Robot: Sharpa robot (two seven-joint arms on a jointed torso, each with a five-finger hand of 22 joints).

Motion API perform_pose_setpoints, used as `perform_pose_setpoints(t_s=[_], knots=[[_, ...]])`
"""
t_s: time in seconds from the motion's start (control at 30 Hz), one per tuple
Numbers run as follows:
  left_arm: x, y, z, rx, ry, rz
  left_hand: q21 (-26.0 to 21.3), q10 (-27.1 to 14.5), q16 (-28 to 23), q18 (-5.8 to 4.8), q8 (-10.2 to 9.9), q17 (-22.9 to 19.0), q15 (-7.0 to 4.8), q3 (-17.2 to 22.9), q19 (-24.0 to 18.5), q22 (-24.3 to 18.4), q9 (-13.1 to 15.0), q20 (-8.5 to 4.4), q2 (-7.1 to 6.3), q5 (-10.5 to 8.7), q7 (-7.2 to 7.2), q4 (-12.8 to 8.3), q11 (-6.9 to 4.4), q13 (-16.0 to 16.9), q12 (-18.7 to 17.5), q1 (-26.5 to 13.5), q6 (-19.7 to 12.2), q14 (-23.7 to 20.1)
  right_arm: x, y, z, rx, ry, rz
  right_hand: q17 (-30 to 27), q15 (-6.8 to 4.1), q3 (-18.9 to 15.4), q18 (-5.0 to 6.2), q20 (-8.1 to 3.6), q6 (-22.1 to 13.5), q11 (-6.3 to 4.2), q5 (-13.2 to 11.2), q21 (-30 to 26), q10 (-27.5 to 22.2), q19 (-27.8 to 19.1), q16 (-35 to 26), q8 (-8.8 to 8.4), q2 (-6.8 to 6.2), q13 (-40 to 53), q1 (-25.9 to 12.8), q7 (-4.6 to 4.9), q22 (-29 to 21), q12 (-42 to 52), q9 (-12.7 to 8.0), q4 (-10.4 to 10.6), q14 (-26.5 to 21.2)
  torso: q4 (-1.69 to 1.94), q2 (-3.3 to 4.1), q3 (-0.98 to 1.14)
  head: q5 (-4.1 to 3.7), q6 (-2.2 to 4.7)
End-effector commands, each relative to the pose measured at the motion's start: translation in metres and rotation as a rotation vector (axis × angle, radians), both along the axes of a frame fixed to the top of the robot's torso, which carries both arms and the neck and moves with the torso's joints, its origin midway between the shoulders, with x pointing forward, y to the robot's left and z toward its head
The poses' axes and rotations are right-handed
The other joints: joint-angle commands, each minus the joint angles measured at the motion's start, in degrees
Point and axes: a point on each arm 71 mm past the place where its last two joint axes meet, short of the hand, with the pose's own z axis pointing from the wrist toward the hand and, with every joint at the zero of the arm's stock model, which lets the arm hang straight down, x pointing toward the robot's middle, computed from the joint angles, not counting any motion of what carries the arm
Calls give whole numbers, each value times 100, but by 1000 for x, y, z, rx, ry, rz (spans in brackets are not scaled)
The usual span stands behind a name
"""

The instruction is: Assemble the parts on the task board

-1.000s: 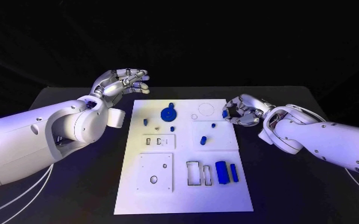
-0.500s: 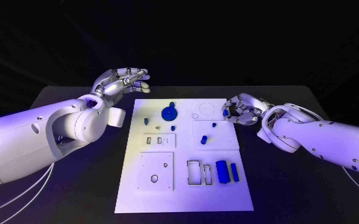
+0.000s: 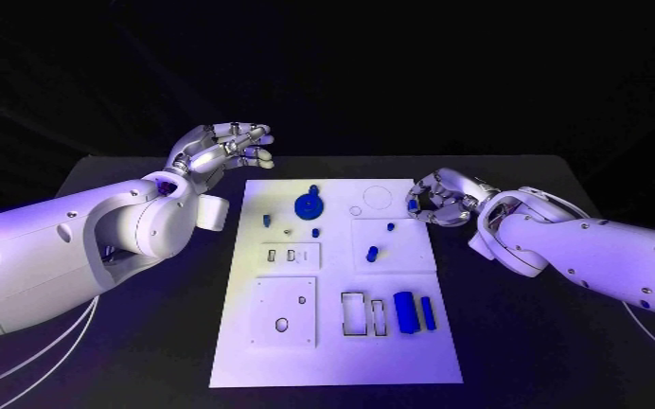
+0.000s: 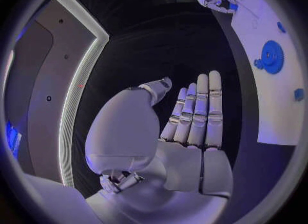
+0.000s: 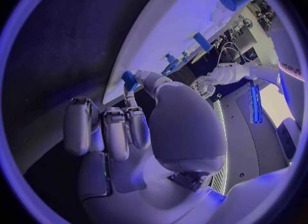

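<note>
The white task board [image 3: 334, 333] lies in the middle of the black table. On it are a blue gear [image 3: 309, 206], small blue pegs [image 3: 315, 234] and two blue blocks [image 3: 405, 311] at the near right. At the board's far right edge my right hand [image 3: 439, 198] pinches a small blue part [image 3: 411, 206] between thumb and a finger; the right wrist view shows that part [image 5: 130, 80] at the fingertips, close over the board [image 5: 173, 23]. My left hand [image 3: 225, 149] hangs open beyond the board's far left corner, its fingers [image 4: 199, 111] straight and holding nothing, with the gear [image 4: 272, 57] off to its side.
The board has raised white plates with slots [image 3: 288, 257] and holes [image 3: 283, 314], and outlined rectangular recesses [image 3: 354, 315] beside the blue blocks. A round outline [image 3: 377, 197] lies near my right hand. Black table surface [image 3: 532, 333] surrounds the board.
My right hand has crept slightly away from me with the small blue part still pinched. The left hand has barely moved.
</note>
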Motion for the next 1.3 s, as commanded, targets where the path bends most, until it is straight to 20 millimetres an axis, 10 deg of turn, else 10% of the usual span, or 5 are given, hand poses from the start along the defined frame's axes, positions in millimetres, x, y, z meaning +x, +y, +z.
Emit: perform_pose_setpoints(t_s=[0.03, 0.67, 1.07, 1.3], knots=[[-1, -2, 1, -11, -9, -20, 35, -47, 4, 57, -14, 8, -9, 9, -54, 6, 6, 2, 18, 12, 203, -28, 10, 5, -19, -11, -32, -45, 0, 0, 1, 7, -11, -3, 1356, -69, 30, 11, -51, 88, -67, -29, 30, 311, -7, 25, 87, 75, 1112, -17, -15, 309, 34, 44, -15, 562, -4, -2, 2, 5, -3], [0, -2, 1, -11, -7, -21, 35, -47, 4, 57, -14, 8, -9, 9, -54, 6, 6, 2, 18, 12, 203, -28, 10, 5, -19, -11, -32, -45, -12, 25, 25, 29, -65, -24, 1373, -120, 318, -12, -112, 73, -134, -8, 97, 277, 53, 31, 277, 259, 1057, -33, -72, 401, -37, 142, -109, 566, -1, -31, -16, 2, -17], [6, -2, -1, -15, -1, -12, 44, -50, 6, 58, -18, 16, -6, 4, -69, 9, 11, 7, 20, 11, 204, -23, 12, 7, -16, -24, -35, -54, -33, 108, 41, 29, -46, 100, 1350, -121, 337, -11, -113, 69, -136, -11, 93, 272, 52, 21, 285, 244, 1048, -74, -76, 400, -49, 148, -98, 561, 21, -135, -95, 42, -26], [11, -1, -3, -15, 3, 0, 46, -50, 6, 58, -18, 17, -5, 0, -71, 9, 12, 8, 20, 11, 205, -18, 12, 7, -15, -32, -35, -55, -44, 150, 30, 18, -44, 159, 1333, -122, 349, -7, -113, 73, -138, -11, 79, 271, 44, 13, 291, 244, 1045, -83, -78, 388, -52, 152, -97, 556, 56, -187, -152, 225, -100]])
